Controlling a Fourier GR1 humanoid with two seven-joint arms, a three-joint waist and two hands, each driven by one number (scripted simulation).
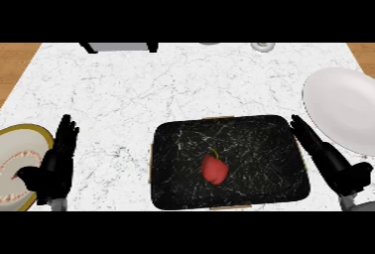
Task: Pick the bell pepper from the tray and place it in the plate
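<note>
A black marbled tray (230,163) sits on the white marble counter (147,89), and the only thing in it is the red bell pepper (215,168), lying a little left of the tray's middle. The white plate (341,109) at the right edge of the view holds nothing. A second plate, gold-rimmed (16,168), shows at the left edge; a pale pink-and-white ring seems to lie on it, though I cannot make out what that is.

The pepper lies between the two hands and touches neither. The right hand (333,163) stands just beside the tray's right rim, its fingers (307,134) straight and close together, pointing up and away, slightly to the left; the pepper is well to the left of those fingertips. The left hand (53,166) rests over the edge of the gold-rimmed plate, fingers (66,131) straight and slightly apart, holding nothing; the pepper lies well to their right, across the tray's left rim.

The pepper's long axis runs roughly away from the robot, with its thin green stem (213,152) at the far end.
</note>
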